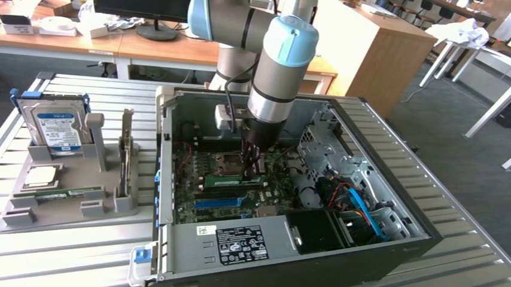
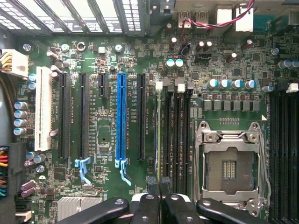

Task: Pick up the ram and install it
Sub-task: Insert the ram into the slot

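"Exterior view: your arm (image 1: 279, 66) reaches down into the open computer case (image 1: 415, 239), and the gripper (image 1: 254, 173) sits low over the motherboard (image 1: 209, 200), with the ram (image 1: 230, 178) at its tip."

"So I have the stick?"

"I judge that you do. In the wrist view the fingers (image 2: 150, 196) are pinched almost together on the ram's top edge. You see it edge-on, a thin pale line lying along one of the bank of memory slots (image 2: 180, 126), the one just beside the long black expansion slot (image 2: 140, 116) and farthest in that bank from the CPU socket (image 2: 231, 163)."

"Which step is that?"

"Pickup looks done; you are on the install, at the seating. Whether the stick is fully home I cannot tell, and the white latch (image 2: 159, 85) at the slot's end is too small to read. Seating calls for a straight push down along the slot, the edge kept square, no tilt, and a grip that does not slip."
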Controlling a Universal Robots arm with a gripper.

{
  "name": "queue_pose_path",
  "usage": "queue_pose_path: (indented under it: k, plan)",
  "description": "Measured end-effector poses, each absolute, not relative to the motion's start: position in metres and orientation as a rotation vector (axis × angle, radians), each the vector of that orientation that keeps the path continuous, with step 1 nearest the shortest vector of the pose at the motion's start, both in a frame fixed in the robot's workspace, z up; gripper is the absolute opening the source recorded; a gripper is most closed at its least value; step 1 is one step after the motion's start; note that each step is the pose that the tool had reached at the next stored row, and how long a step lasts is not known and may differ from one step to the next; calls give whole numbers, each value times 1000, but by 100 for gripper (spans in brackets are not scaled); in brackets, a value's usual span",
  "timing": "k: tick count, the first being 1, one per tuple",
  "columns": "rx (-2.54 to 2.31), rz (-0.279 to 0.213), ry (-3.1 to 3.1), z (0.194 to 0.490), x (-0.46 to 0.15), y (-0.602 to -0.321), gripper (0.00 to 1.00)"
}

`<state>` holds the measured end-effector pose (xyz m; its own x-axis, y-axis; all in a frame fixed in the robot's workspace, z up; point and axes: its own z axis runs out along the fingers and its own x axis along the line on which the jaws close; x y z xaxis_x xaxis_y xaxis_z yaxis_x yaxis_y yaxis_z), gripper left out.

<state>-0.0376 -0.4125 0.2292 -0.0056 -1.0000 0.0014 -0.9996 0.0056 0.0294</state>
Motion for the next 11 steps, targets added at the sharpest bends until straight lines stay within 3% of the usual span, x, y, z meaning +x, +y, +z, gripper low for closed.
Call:
queue_pose_path:
  k: [11]
  plan:
    - [2200, -31, -2213, 236, -38, -412, 12]
